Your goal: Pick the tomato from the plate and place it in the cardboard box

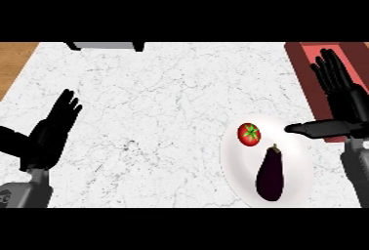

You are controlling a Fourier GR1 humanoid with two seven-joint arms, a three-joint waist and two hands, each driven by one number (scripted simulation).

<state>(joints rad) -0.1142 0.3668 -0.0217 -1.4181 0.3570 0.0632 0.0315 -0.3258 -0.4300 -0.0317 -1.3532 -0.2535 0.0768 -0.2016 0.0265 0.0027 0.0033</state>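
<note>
Now, right hand (344, 105) first: it is up at the right side, fingers straight and spread, pointing toward the far edge. The thumb (317, 128) sticks out sideways to the left. Its tip lies over the far right rim of the plate (234, 161). Nothing is held; the hand is wide open. My grey forearm comes up from the lower right corner, just beside the plate's right edge.

Left hand (49, 134): open too, fingers straight and leaning up and to the right, resting near the left edge. It holds nothing.

Tomato (249, 134): on the far left part of the plate, green stem facing up. It sits left of my right thumb tip, near it but not touching. An eggplant (271, 173) lies lengthwise on the same plate, just nearer to me than the tomato, its stem end close beside it.

Box (306, 58): reddish, along the far right edge, partly under my right fingers. Its near end comes close to the plate's far right rim.

Room: the counter (166, 122) is bare white marble between my two hands. A strip of wood (14, 58) shows past the far left corner. A grey thing (108, 45) pokes in at the far edge, cut off by the view.
</note>
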